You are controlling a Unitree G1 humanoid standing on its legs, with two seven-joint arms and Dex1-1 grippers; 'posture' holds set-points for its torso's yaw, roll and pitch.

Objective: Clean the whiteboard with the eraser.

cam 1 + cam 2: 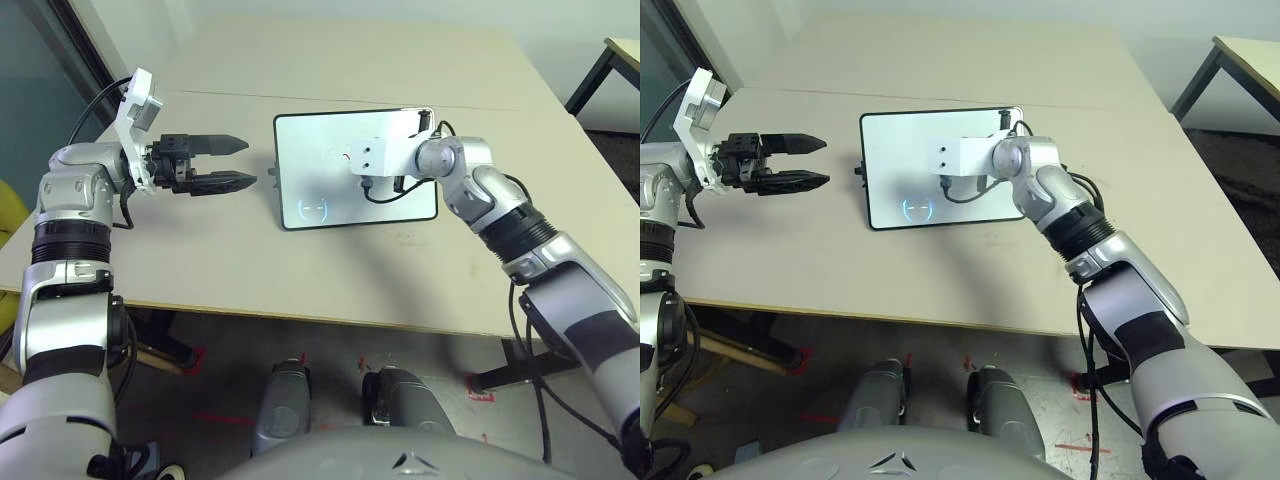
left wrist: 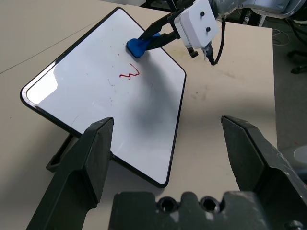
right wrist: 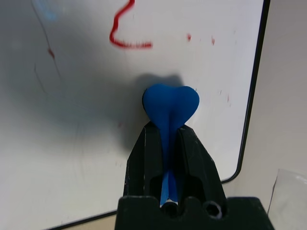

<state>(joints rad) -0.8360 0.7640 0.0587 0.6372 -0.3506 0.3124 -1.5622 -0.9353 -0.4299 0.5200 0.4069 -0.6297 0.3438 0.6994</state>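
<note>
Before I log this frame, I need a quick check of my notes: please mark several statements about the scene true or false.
1. The right tool is clamped on the blue eraser. True.
2. The whiteboard has been wiped completely free of red. False: a red squiggle remains.
3. The left tool is closed on the whiteboard's frame. False: it is open and holds nothing.
4. The whiteboard lies on the table. True.
5. The eraser is red. False: it is blue.
</note>
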